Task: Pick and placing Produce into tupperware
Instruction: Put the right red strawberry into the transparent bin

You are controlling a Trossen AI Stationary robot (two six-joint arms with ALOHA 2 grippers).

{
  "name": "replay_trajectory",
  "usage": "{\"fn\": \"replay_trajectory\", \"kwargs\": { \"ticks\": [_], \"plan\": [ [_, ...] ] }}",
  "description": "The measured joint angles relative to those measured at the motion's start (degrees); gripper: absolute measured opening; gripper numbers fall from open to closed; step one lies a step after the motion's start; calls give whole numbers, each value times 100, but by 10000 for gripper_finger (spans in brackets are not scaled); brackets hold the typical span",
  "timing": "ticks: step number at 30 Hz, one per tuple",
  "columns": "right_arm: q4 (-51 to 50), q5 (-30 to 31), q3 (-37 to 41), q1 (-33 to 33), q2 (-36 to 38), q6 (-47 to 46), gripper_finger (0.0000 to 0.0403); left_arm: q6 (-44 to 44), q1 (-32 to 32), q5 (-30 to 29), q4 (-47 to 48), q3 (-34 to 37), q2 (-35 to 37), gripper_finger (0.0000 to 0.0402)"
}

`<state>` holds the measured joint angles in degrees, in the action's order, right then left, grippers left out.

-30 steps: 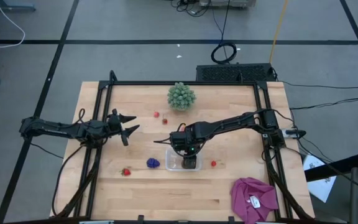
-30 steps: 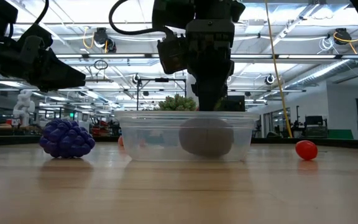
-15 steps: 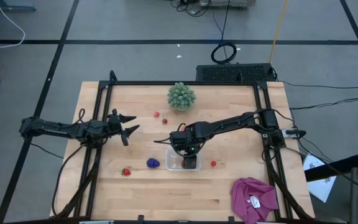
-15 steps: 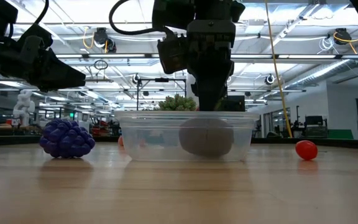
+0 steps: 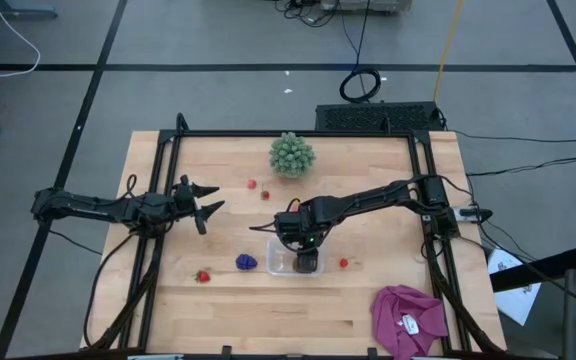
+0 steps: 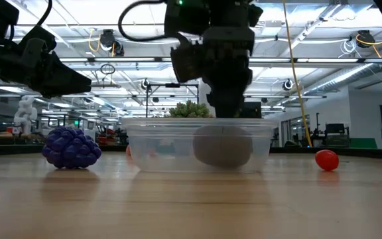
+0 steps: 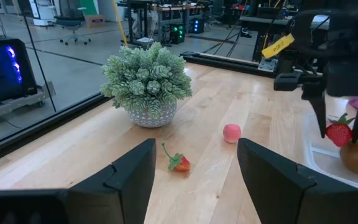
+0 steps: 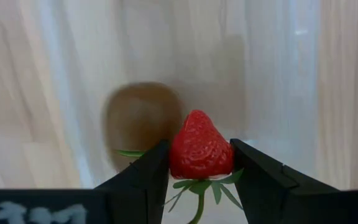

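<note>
Little has moved since a second ago: right gripper shifted only slightly above the tupperware, still clamping a strawberry directly over the kiwi inside. Release appears imminent. Left gripper waits apart, fingers spread, empty. Grapes remain on the table
</note>
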<state>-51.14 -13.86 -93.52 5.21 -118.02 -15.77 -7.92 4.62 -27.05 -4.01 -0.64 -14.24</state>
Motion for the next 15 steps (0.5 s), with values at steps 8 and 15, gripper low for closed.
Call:
{"fn": "replay_trajectory", "kwargs": {
  "ticks": [8,15],
  "plan": [
    [37,-3,147,2,0,-44,151,0,0,0,0,0,0,230],
    [154,-301,151,-65,0,-63,151,0,0,0,0,0,-2,230]
  ]
}}
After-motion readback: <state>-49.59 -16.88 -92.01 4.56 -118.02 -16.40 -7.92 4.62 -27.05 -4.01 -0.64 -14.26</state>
